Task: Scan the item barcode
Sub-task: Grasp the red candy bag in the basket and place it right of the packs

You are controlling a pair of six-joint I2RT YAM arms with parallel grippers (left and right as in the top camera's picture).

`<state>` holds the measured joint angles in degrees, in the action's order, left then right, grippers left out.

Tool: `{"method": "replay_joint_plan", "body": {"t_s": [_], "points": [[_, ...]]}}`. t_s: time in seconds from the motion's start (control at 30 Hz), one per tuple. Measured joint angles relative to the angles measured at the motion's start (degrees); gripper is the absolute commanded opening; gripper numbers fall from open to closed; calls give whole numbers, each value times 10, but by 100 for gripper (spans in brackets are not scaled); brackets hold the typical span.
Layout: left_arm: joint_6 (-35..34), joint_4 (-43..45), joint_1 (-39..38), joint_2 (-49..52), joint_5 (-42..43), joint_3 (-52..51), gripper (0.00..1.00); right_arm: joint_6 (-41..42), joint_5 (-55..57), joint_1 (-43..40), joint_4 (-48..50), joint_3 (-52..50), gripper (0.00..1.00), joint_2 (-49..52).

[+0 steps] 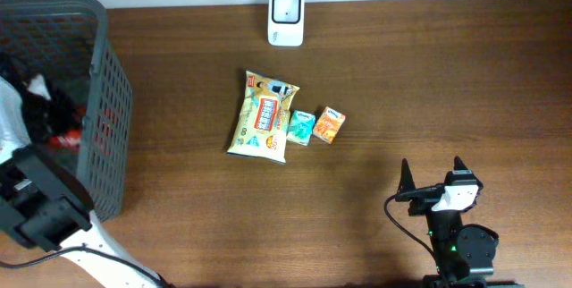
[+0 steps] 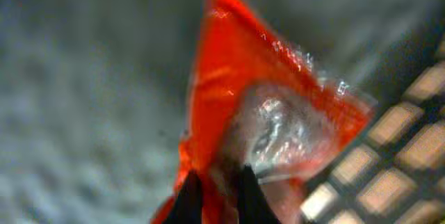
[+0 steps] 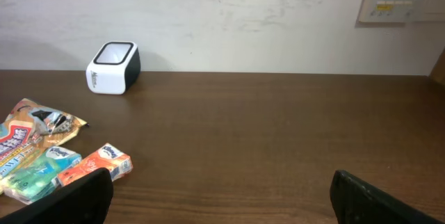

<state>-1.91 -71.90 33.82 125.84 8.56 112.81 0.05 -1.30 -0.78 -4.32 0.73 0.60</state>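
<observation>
The left tool (image 2: 217, 186) pinched an edge of the red packet (image 2: 274, 106) inside the basket (image 1: 55, 4); the right tool (image 1: 433, 173) stood open. That thin grip on slick film could slip when lifted.

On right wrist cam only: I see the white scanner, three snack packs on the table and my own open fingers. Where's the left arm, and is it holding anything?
Observer: The left gripper is shut on a crinkly red plastic packet; the left wrist view shows it pinched by one corner.
Operator: Where on the table is that?
Observer: At the dark grey mesh plastic basket on the table's left edge. Its lattice wall shows right beside the packet.
Operator: Any barcode showing on it?
Observer: Cannot tell. That view is blurred and shows only red film with a clear, shiny patch.
</observation>
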Motion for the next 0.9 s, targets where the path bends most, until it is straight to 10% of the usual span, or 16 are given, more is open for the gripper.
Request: {"method": "replay_joint_plan", "body": {"t_s": [0.3,0.47,0.8,0.83,0.9], "points": [[-65,-184,-11,-56,205,647,0,0,0,0,0,0,99,0],[-88,-188,-196,-117,335,661,0,0,0,0,0,0,99,0],[-134,41,-676,87,153,339,0,0,0,0,0,0,99,0],[-134,61,-692,115,136,325,4,0,0,0,0,0,99,0],[-135,66,-708,156,105,318,76,0,0,0,0,0,99,0]]}}
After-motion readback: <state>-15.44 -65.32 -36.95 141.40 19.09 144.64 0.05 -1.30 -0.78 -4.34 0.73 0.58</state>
